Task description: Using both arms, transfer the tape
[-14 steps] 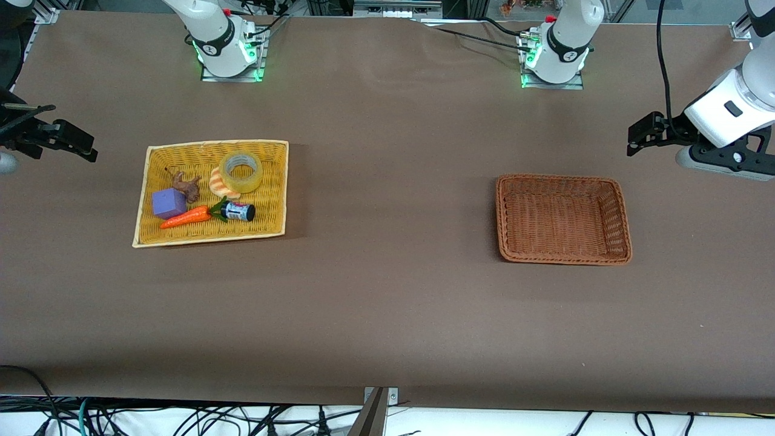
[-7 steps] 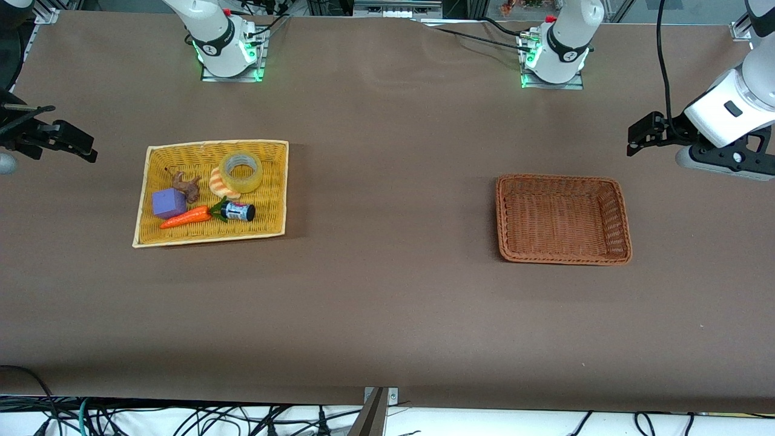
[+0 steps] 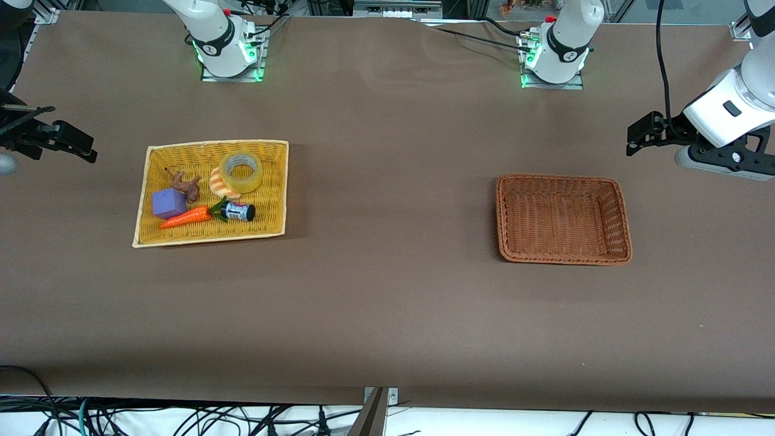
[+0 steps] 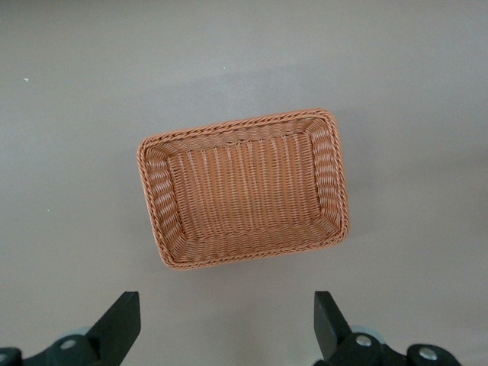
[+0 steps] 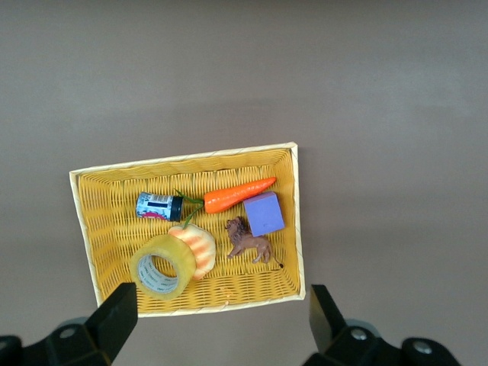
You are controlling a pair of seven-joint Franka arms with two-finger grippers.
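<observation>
The roll of translucent yellowish packing tape lies in the flat yellow woven tray, in the part farther from the front cam, leaning on an orange-striped croissant-shaped toy that touches it. Also in the tray: a small brown lion figure, a purple cube, an orange plastic carrot w/ green leaves and a small dark can w/ red band, which lies just beside the carrot's leaf end. The tray is at the right arm's end of the table. Toward the left arm's end, well apart from the tray, sits a brown wicker basket, nothing in it. The right gripper hangs high over the tray w/ its black fingers spread wide; it holds nothing, and the right wrist cam looks down on the tape. The left gripper hangs high over the table just beside the brown basket, fingers also wide apart, nothing between them. Both arms are up in the air, no contact w/ any thing.
</observation>
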